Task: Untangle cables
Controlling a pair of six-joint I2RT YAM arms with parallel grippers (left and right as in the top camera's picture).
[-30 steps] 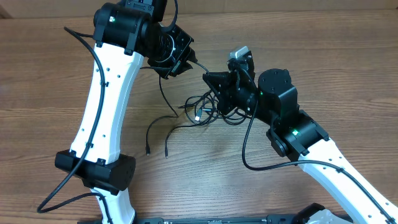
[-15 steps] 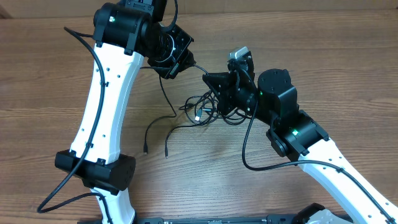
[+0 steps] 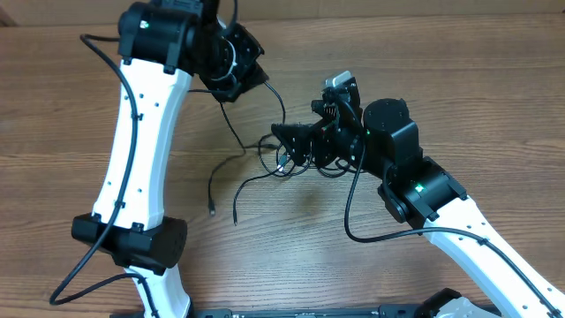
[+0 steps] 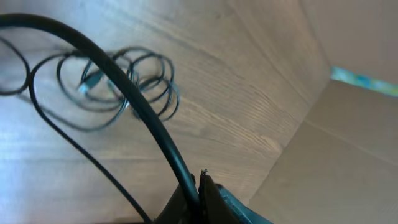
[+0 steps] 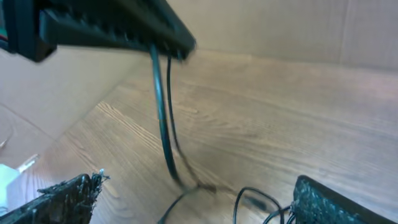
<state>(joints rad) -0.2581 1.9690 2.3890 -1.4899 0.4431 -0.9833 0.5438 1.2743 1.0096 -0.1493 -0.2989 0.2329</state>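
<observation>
The cables lie as a small tangle of thin black loops point(image 3: 284, 162) in the middle of the table, with two loose ends trailing to the left point(image 3: 212, 209). One strand point(image 3: 281, 106) rises from the tangle to my left gripper point(image 3: 263, 82), which is shut on it. In the left wrist view that cable point(image 4: 149, 124) runs into the closed left gripper point(image 4: 200, 186), and the loops point(image 4: 118, 81) lie beyond. My right gripper point(image 3: 305, 132) stands open high over the tangle's right side. In the right wrist view, wide-apart fingers point(image 5: 62, 199) frame the slack strand point(image 5: 161, 124) and some loops point(image 5: 261, 202).
The table point(image 3: 459, 79) is brown wood grain. The left arm's white link point(image 3: 141, 132) spans its left side, and the right arm point(image 3: 424, 190) comes in from the lower right. A cardboard wall point(image 4: 323, 155) stands behind the table.
My right gripper has opened and let go of the cables. The left arm has moved up and back with its strand, which now hangs slacker, and the tangle has shifted slightly.
</observation>
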